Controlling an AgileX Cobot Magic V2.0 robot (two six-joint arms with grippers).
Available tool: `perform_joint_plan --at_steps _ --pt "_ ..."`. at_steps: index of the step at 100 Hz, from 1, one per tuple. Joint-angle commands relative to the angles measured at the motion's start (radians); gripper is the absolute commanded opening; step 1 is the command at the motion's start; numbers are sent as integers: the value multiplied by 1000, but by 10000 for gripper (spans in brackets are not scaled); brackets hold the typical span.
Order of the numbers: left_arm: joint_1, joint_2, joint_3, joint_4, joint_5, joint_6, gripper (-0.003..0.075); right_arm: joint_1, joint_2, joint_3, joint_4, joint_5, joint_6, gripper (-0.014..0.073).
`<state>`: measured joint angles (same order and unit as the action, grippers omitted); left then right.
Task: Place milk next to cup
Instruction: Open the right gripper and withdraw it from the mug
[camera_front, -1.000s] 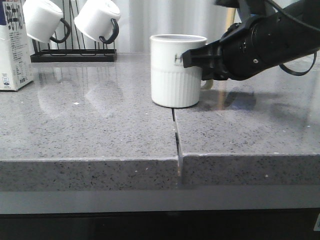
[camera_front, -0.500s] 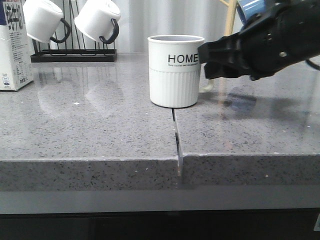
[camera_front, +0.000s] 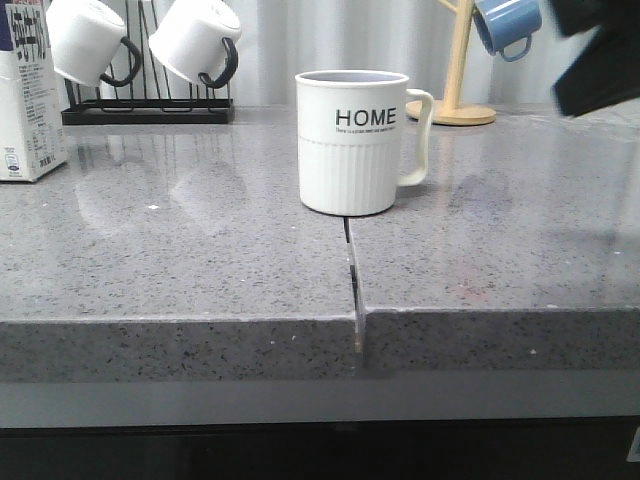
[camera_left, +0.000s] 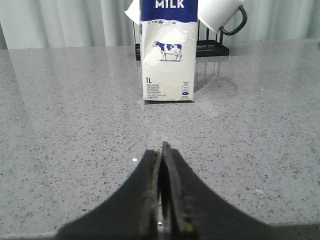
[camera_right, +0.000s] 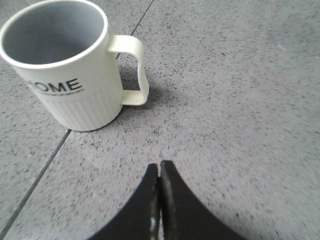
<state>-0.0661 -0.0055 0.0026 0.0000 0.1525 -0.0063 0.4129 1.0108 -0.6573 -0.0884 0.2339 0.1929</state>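
Both hands clenched empty: cup (camera_front: 352, 140) reads "HOME", milk (camera_left: 168, 50) shows "MILK", "1L", its smaller print illegible.

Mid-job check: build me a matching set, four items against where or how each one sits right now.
1. tall white milk carton with dark blue top
2. large white ribbed "HOME" mug
3. blue mug
4. left gripper

a. hanging on wooden stand
b. over the counter seam
c. far left, before black rack
d. closed, empty

Pairs: 1-c, 2-b, 3-a, 4-d
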Motion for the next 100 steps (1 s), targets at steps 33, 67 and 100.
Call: perform_joint_plan --at_steps 33,67,100 --pt "1 -33 41 -7 -83 -3 -21 2 -413 -23 -6 106 -9 -70" --pt "1 -33 41 -7 -83 -3 -21 2 -730 114 -4 135 -9 -70" --pt "1 -33 41 -7 -115 -3 -21 2 -916 215 38 209 -9 -70"
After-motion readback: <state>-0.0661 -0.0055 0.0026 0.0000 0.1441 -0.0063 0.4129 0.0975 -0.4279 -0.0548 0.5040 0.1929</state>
